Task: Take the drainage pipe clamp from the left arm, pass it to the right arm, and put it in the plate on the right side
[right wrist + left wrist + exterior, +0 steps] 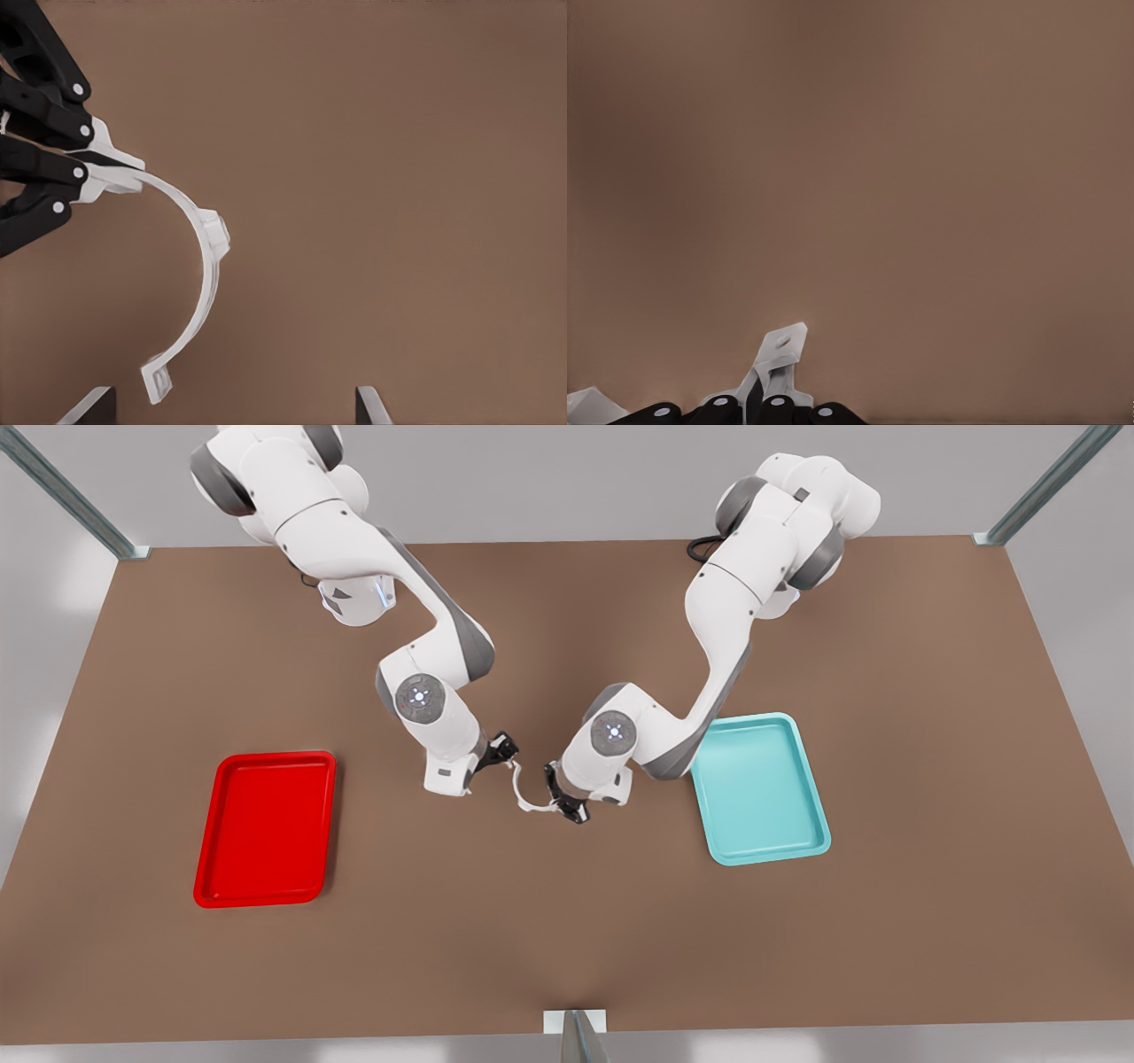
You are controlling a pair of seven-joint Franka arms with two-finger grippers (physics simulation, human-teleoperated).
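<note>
White clamp in left gripper — right gripper (fingers spread) beside it.

table: brown | plate | teal tray

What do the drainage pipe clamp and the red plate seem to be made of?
Drainage pipe clamp: probably thin moulded white plastic with a matte finish, going by its even curve and shaped tabs, though painted metal is possible. The left gripper pinches one tab, and the right gripper is open by the other. Plate: likely smooth red plastic, uniform in colour with a rounded rim.
</note>
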